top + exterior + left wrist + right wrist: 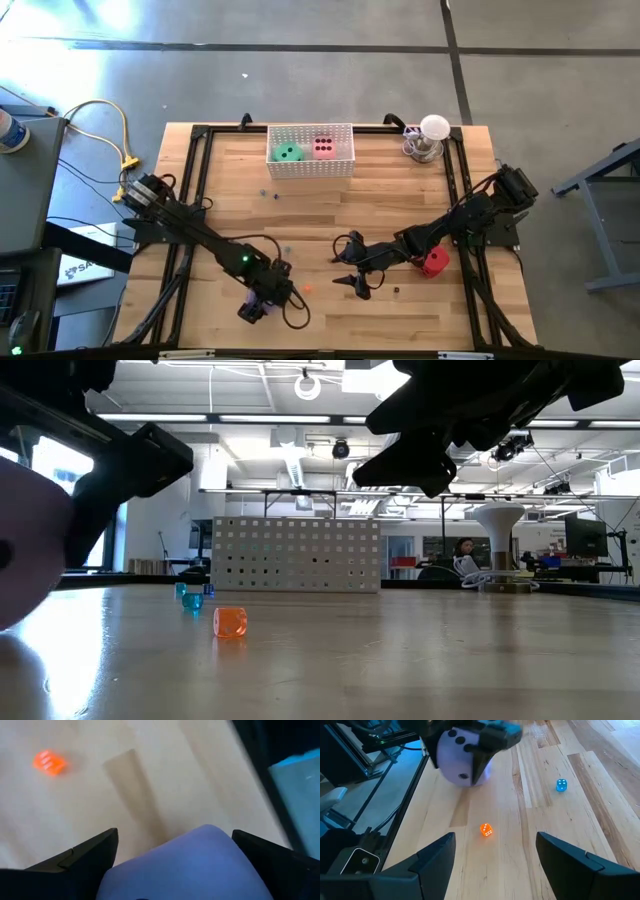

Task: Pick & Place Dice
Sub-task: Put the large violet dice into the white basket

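The purple die (460,755) is a soft, rounded cube with dark pips, and the left gripper (262,300) has its fingers (80,860) spread wide around it, one on each side, near the front edge of the wooden table (330,200). Its pips show best in the right wrist view, on the faces turned toward that camera; as a cube it has no long axis. The left wrist view shows just a smooth lavender surface bulging between the two dark fingers. The green die (289,152) and pink die (324,147) sit side by side in the white perforated basket (311,165) at the far edge, each with pips facing up. The red die (435,263) lies on the boards right beside the right arm, partly covered by it. The right gripper (352,268) hangs over the middle of the table with its fingers apart and nothing between them. A tiny orange die (486,830) of glossy plastic lies on the planks between the grippers, and a small blue one (561,785) farther off; the high view shows these only as specks.
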`<state>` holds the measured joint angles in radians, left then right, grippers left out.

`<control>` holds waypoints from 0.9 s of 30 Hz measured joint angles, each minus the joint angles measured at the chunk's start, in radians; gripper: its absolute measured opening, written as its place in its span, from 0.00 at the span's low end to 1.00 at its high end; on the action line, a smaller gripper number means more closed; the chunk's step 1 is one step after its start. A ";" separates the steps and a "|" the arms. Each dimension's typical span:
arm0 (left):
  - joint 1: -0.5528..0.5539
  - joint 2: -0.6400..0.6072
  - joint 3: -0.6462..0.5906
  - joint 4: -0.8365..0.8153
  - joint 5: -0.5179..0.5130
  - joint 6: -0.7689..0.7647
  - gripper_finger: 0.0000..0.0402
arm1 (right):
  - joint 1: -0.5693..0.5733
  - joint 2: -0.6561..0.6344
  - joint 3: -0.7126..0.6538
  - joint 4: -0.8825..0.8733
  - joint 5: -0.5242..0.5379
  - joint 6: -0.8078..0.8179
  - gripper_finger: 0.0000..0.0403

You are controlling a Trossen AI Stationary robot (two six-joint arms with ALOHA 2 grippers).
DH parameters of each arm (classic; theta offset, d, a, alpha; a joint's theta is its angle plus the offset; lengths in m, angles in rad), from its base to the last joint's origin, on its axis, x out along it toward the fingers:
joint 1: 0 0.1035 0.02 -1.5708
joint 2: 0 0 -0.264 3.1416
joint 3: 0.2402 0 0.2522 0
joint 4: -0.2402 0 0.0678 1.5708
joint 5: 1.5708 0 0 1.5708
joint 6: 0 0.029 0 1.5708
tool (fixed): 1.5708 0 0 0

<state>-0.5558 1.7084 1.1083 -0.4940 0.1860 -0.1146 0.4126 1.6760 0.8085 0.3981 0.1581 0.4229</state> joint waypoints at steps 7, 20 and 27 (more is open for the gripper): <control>0.003 -0.088 0.066 -0.166 -0.191 0.052 0.93 | 0.000 0.000 0.000 0.000 0.022 -0.001 0.66; 0.332 -0.324 0.150 -0.261 -0.545 0.432 0.93 | 0.000 0.000 0.000 0.002 0.023 -0.001 0.66; 0.714 -0.357 0.151 0.015 -0.467 0.461 0.93 | 0.000 0.000 0.000 0.001 0.023 -0.008 0.66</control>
<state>0.1584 1.3511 1.2591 -0.4786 -0.2805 0.3460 0.4126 1.6760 0.8085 0.3991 0.1806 0.4148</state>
